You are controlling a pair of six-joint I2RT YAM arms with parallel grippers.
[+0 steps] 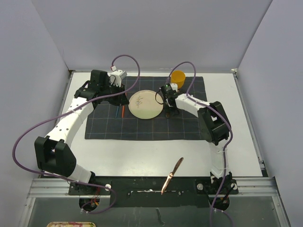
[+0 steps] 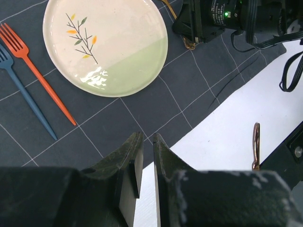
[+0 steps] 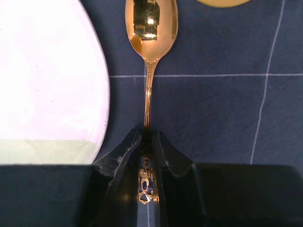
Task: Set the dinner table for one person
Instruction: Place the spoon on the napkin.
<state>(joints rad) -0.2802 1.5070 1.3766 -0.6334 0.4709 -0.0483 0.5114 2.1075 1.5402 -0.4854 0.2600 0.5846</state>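
A dark grid placemat [image 1: 142, 127] lies on the white dinner table [image 1: 236, 142]. On it sits a cream and green plate [image 1: 145, 104] with a twig pattern. An orange fork [image 2: 38, 71] and a blue fork [image 2: 26, 92] lie side by side to the plate's left. My left gripper [image 2: 147, 137] hovers over the mat by the plate's left side, shut down to a narrow slit with nothing in it. My right gripper [image 3: 149, 135] is shut on the ornate handle of a gold spoon [image 3: 150, 28]. The spoon runs along the plate's right side and points at the orange cup [image 1: 178, 76].
A copper-coloured knife [image 1: 172, 176] lies on the bare tabletop near the front rail, between the two arm bases. Grey walls close in the table at the back and sides. The right arm's black wrist [image 2: 222, 19] shows beyond the plate in the left wrist view.
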